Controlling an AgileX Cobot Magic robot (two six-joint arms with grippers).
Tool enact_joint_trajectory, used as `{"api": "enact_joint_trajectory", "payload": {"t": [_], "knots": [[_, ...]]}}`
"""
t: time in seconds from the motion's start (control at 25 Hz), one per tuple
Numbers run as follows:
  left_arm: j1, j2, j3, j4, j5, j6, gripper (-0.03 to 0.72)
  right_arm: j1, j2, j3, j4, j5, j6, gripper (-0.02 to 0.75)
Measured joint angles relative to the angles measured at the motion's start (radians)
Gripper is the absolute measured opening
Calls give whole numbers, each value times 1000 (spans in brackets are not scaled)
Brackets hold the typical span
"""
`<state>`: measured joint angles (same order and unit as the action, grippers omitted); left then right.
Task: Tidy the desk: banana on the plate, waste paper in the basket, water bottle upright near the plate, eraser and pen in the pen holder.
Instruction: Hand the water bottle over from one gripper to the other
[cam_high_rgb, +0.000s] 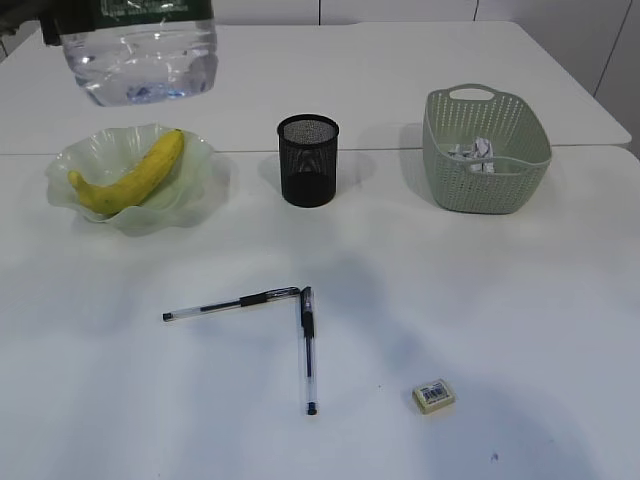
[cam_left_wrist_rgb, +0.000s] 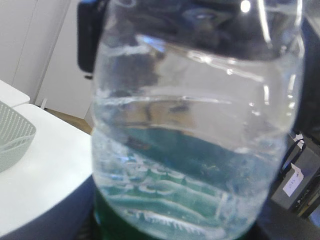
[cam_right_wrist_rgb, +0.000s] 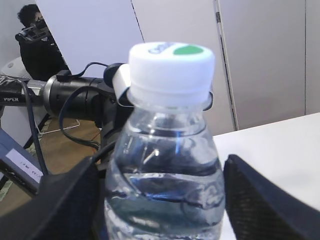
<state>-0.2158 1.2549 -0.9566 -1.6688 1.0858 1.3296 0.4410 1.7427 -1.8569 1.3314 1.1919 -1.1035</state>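
Note:
The water bottle (cam_high_rgb: 140, 60) hangs upright in the air above the back left of the desk (cam_high_rgb: 500, 300), just over the plate (cam_high_rgb: 205, 185), where the banana (cam_high_rgb: 135, 172) lies. My left gripper (cam_left_wrist_rgb: 175, 220) is shut on the bottle (cam_left_wrist_rgb: 195, 130), which fills its view. My right gripper (cam_right_wrist_rgb: 167, 200) stands open around the bottle's shoulder (cam_right_wrist_rgb: 167, 165), below the white cap; its right finger (cam_right_wrist_rgb: 265, 200) is clear of the plastic. The waste paper (cam_high_rgb: 473, 153) lies in the basket (cam_high_rgb: 487, 165). Two pens (cam_high_rgb: 232, 303) (cam_high_rgb: 308, 350) and the eraser (cam_high_rgb: 434, 396) lie on the desk in front of the pen holder (cam_high_rgb: 308, 160).
The pens form an L at the desk's front middle; the eraser is to their right near the front edge. The basket's rim (cam_left_wrist_rgb: 12, 135) shows at the left of the left wrist view. The left arm (cam_right_wrist_rgb: 75, 97) and a person (cam_right_wrist_rgb: 35, 35) are behind the bottle.

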Motion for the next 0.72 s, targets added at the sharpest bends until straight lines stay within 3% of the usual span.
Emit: {"api": "enact_joint_trajectory", "payload": {"t": [0.72], "knots": [[0,2,0,-7,-24,-4,391,0,0,-2,-76,-2,91,588]]}}
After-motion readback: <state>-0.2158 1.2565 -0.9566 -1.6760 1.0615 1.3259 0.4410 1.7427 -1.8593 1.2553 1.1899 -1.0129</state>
